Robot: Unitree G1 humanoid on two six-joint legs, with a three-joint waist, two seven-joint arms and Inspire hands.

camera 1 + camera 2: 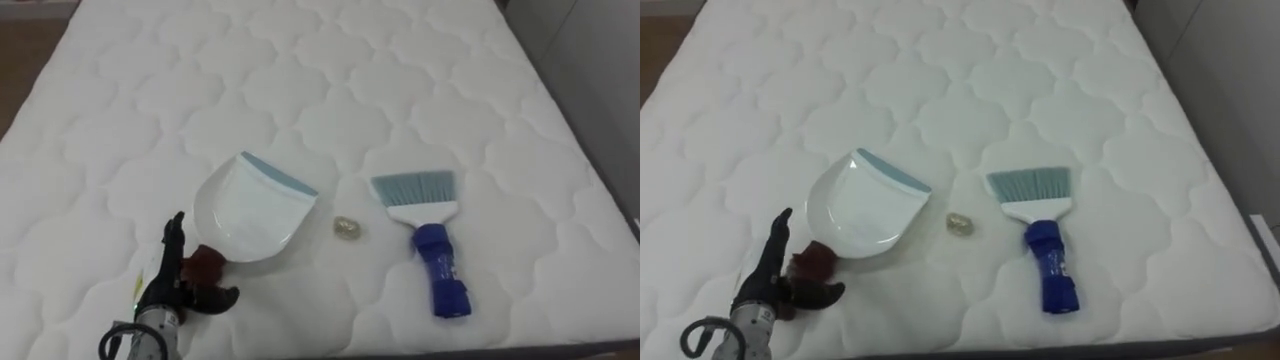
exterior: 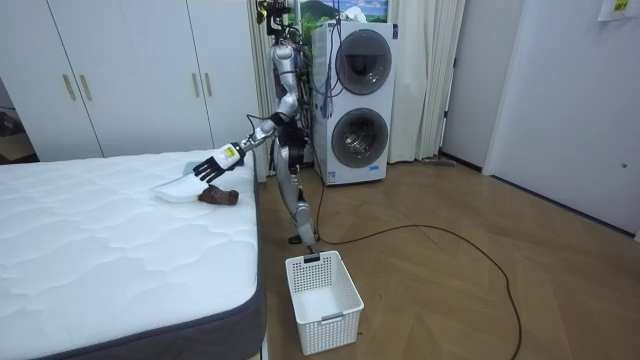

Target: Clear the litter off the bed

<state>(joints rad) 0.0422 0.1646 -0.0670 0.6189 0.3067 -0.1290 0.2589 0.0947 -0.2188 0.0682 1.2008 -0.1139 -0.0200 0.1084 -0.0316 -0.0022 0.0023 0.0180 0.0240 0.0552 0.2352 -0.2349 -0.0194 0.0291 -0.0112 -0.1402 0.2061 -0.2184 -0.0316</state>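
Obs.: white plastic dustpan (image 1: pixel 250 210) lies flat on the mattress (image 1: pixel 400 90), teal lip facing away from me, stubby brown handle (image 1: pixel 205 262) towards me. Just beside its lip sits a small crumpled scrap (image 1: pixel 347 228); beyond that is the hand brush (image 1: pixel 425 215), bristles away, blue grip (image 1: pixel 440 270) towards me.

Handling, judged: the pan looks light and stiff, its plastic smooth and likely to skid on the quilted cover if nudged. The shell is too broad and shallow to pinch, so the brown handle is the place to take it. The mattress is soft, so pressing down would tip the pan. The scrap looks near weightless and would scatter easily.

Left hand (image 1: pixel 172 285): at the dustpan handle, low on my left. Fingers straight, one pointing up the bed, thumb splayed out to the side; the handle lies just beside the thumb. Nothing gripped. Whether any part touches the handle, I cannot tell.
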